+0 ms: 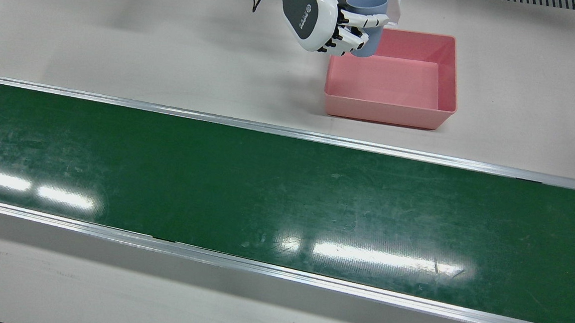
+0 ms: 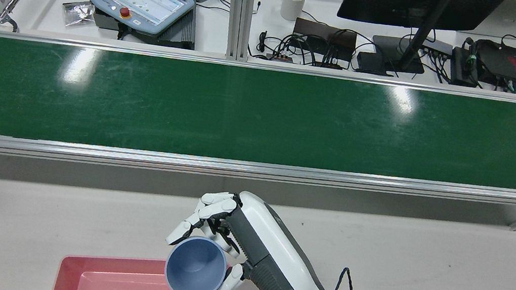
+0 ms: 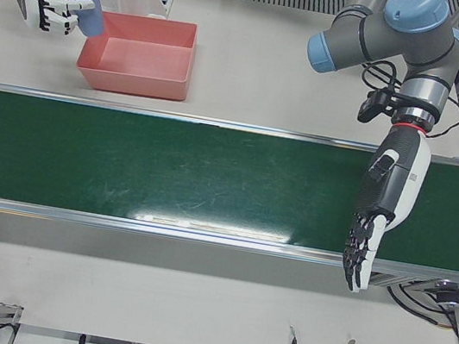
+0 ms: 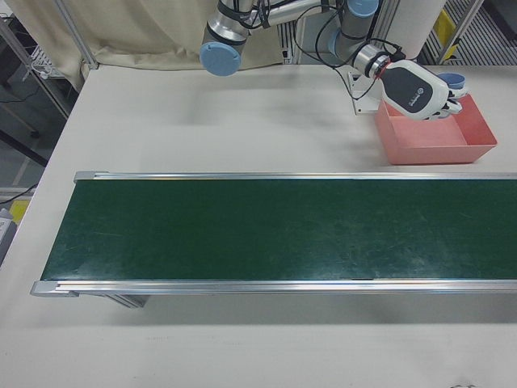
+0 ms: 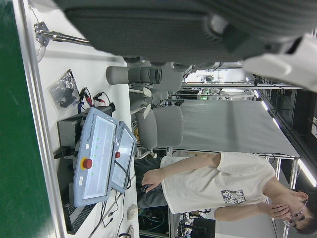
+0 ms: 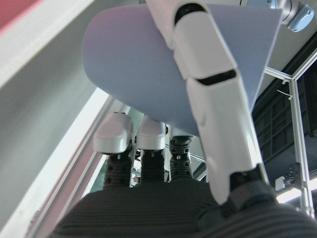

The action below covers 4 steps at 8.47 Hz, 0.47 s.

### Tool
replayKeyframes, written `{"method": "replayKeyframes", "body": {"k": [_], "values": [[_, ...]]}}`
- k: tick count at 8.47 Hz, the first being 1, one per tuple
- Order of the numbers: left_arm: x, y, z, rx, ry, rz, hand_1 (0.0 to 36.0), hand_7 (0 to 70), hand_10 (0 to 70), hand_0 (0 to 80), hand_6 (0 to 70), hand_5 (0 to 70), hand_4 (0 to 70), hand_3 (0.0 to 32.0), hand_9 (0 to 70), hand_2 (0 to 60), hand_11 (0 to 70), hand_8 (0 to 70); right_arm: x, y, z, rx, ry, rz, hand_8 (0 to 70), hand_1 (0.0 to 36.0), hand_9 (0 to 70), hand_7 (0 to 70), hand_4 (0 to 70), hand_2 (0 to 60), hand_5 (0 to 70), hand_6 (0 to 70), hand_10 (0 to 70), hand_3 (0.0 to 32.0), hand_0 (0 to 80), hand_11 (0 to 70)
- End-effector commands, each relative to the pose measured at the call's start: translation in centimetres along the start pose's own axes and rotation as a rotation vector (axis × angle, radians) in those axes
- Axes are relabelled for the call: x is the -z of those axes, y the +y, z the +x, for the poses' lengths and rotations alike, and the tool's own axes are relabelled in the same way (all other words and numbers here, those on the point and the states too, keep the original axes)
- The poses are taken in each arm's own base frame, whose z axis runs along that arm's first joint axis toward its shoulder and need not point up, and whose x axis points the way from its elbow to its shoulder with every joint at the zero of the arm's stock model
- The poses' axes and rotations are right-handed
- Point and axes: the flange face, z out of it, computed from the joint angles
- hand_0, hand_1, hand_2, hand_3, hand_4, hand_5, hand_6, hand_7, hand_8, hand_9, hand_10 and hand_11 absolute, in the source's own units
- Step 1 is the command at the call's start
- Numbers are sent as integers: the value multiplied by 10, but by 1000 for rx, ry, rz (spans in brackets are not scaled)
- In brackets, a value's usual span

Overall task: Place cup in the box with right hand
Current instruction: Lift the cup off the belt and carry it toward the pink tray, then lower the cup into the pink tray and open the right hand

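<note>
Holding the blue cup (image 2: 194, 275) wrapped in my right robot hand (image 2: 243, 245), I hover it above the pink box's (image 1: 445, 71) corner nearest my right arm, clear of the tabletop (image 1: 174, 49). Releasing here risks the cup clipping the rim and tumbling outside. Its long axis is tilted, mouth up. My left robot hand (image 3: 361, 250) hangs spread, empty, over the green conveyor belt (image 3: 168, 171).

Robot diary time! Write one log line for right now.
right hand: holding blue plastic cup tilted | cup: above corner of pink rectangular plastic box, not released | left hand: open, over green conveyor belt
</note>
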Motion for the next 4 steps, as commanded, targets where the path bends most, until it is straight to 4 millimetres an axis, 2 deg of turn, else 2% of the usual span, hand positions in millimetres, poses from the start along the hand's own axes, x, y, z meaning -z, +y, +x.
{"method": "replayKeyframes", "body": {"k": [1,2,3,4], "values": [[0,0,0,0,0,0,0,0,0,0,0,0,0,0,0,0,0,0,-7,-21,78,-159,111,19,401,37,570,700,700,0,95,249,394,0,598,552],[0,0,0,0,0,0,0,0,0,0,0,0,0,0,0,0,0,0,-15,-20,81,-158,111,13,285,5,395,667,586,0,76,144,265,90,542,384],[0,0,0,0,0,0,0,0,0,0,0,0,0,0,0,0,0,0,-37,-17,85,-153,120,-17,169,0,204,356,299,0,61,41,175,320,512,256],[0,0,0,1,0,0,0,0,0,0,0,0,0,0,0,0,0,0,-68,-17,97,-164,151,-51,169,0,179,309,384,0,52,28,148,320,498,214]]}}
